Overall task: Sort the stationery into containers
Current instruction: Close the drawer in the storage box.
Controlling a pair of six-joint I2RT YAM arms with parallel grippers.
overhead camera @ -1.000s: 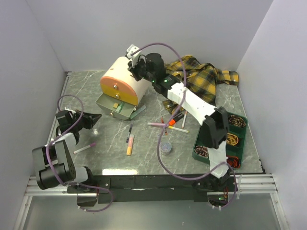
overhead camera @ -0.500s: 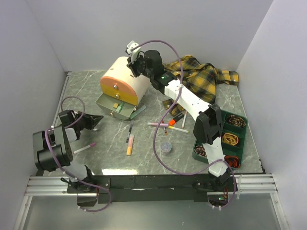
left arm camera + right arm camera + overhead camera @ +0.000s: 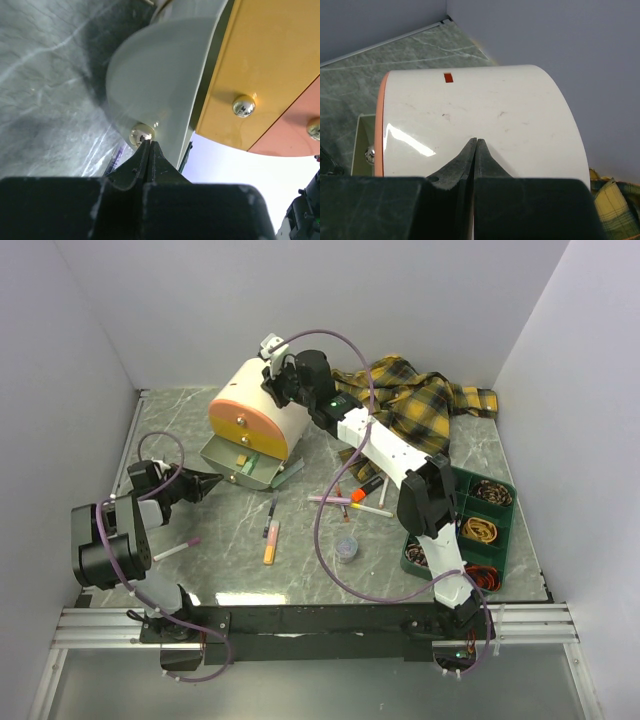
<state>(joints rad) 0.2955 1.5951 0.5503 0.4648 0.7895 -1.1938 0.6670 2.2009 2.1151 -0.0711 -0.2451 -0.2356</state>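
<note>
Top external view, largest first. Marbled worktop (image 3: 300,575) under everything. Cream drawer box (image 3: 262,412) straight ahead of left gripper (image 3: 211,482) and directly beneath right gripper (image 3: 272,388). Looks rigid and light, so likely to skid when its drawers are worked; worth bracing from above. Dark green tray (image 3: 511,508) well apart from both grippers, by the right arm's base. Holds coiled rubber bands (image 3: 484,530) in its compartments, with no stationery seen there. Open lower drawer (image 3: 232,462) reaching toward left gripper, small green and yellow items inside.

Loose pens and markers (image 3: 350,502) between left gripper and tray, orange marker (image 3: 270,543) nearer left gripper, dark purple pen (image 3: 178,547) just behind it. Probably light, stiff, round and prone to roll; best pinched across mid-barrel. Tiny grey pot (image 3: 346,547) beside those pens, likely light and easily tipped; best taken across its rim.

Left gripper fully closed and empty, tips at the drawer's shiny knob (image 3: 141,135). Touching or just short, cannot tell. Right gripper likewise closed and empty, tips on or just over the box's curved top.
</note>
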